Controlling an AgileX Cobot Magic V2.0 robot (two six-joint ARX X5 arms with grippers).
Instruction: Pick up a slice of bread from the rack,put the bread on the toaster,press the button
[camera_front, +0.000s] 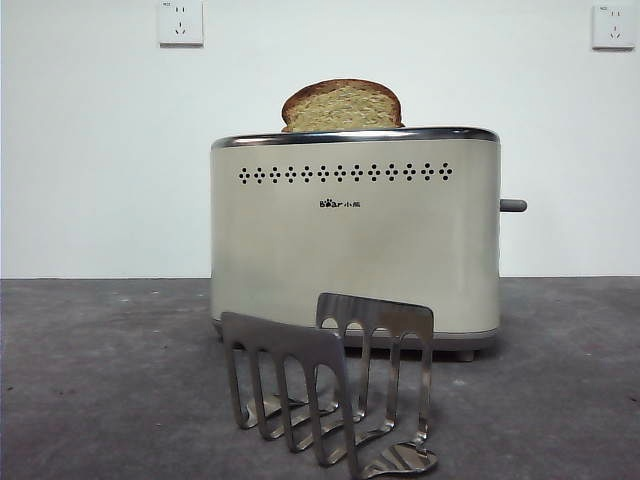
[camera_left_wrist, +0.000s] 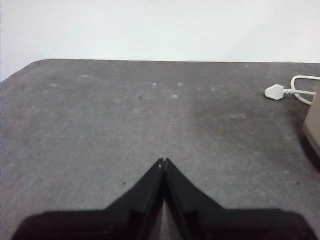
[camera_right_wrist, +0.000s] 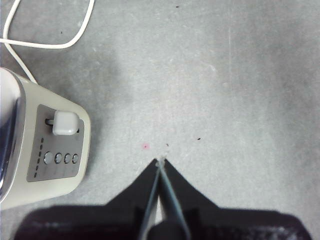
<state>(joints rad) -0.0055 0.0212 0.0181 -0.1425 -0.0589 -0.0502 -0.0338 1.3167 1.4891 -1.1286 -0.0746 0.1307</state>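
Grey worktop (camera_front: 90, 380) before a white wall carries the cream toaster (camera_front: 355, 240), with the slice of bread (camera_front: 342, 106) standing upright in its top slot and the grey button (camera_front: 513, 205) projecting from its narrow side. Just in front stands the steel rack (camera_front: 330, 390), bare. Left gripper (camera_left_wrist: 163, 161) and right gripper (camera_right_wrist: 160, 161) hang above bare worktop, jaws closed on nothing, the right near the toaster's control panel (camera_right_wrist: 57, 150).
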